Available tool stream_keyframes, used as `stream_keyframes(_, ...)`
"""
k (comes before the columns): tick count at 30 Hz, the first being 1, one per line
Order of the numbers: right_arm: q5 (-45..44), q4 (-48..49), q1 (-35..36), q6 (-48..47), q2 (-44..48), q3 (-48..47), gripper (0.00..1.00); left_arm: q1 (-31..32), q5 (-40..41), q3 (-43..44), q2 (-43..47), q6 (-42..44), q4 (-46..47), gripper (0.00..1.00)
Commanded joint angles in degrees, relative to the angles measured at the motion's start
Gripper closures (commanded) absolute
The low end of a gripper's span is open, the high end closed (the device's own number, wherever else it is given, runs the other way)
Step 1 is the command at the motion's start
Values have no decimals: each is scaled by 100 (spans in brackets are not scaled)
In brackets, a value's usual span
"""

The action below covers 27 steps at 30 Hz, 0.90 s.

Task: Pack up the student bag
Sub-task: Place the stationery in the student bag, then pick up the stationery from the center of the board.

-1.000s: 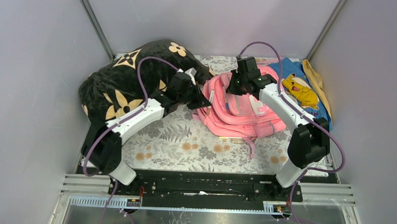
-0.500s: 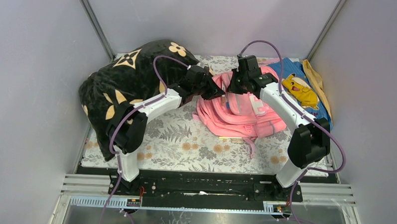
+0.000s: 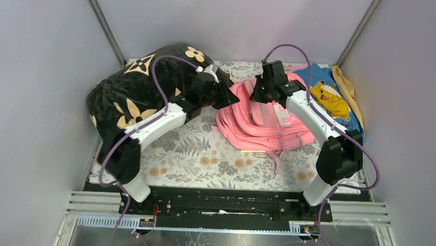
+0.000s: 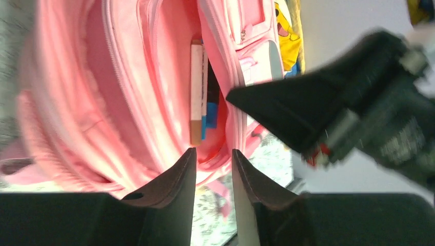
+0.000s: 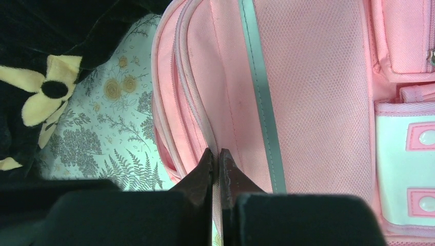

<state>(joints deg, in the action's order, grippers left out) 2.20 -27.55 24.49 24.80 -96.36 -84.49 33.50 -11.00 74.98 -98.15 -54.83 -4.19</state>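
One edge of the student bag [image 3: 265, 124] pinched by the right hand [image 5: 215, 154] — left hand [image 4: 213, 151] parted, empty.

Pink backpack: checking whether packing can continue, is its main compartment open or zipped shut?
Open. In the left wrist view the student bag gapes, zip parted, with flat items inside.

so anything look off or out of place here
Nothing spilled or damaged. The student bag lies flat, mouth gaping, and a thin tan thing pokes out from under its near edge.
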Motion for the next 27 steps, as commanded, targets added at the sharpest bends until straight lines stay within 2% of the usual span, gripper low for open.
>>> stream_keyframes(1,48,162,-23,98,163,-236,100,213,390,-825,1004,1761,-94,64)
stream_keyframes(3,69,164,-24,91,153,-255,100,436,420,-1303,1252,2589,-64,62)
stream_keyframes(6,87,173,-30,99,112,-263,100,928,359,-1554,1285,3702,-260,43)
stream_keyframes(9,95,179,-32,118,108,-249,100,1513,658,-1534,1044,4521,-617,38)
stream_keyframes(12,90,150,-37,105,134,-241,100,1794,477,-1857,949,4776,-177,35)
stream_keyframes(16,63,121,-33,81,186,-228,100,1990,465,-2071,585,4986,530,35)
stream_keyframes(22,45,112,-35,69,265,-150,100,2058,732,-1830,-150,5247,1008,36)
stream_keyframes(27,21,112,-41,61,285,-112,100,2055,748,-1404,-657,5342,833,35)
